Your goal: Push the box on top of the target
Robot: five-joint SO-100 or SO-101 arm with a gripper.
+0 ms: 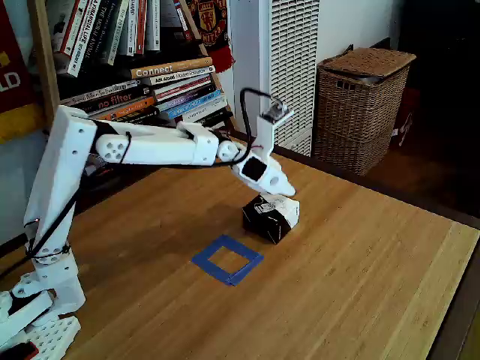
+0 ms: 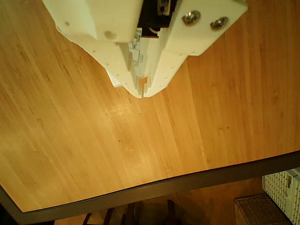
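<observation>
The box [image 1: 271,215], black-sided with a white top, sits on the wooden table [image 1: 360,285]. The blue tape square target [image 1: 226,259] lies flat just in front and to the left of it, a short gap apart. My white gripper [image 1: 286,190] hovers at the box's far upper edge; contact there is hard to judge. In the other view the gripper [image 2: 142,95] points down over bare wood with its fingers pressed together, shut on nothing.
A large wicker basket [image 1: 361,107] stands behind the table at the right, also seen as wicker basket [image 2: 260,211]. A bookshelf [image 1: 142,67] and a white heater [image 1: 289,67] are behind. The table's edge [image 2: 154,187] runs near.
</observation>
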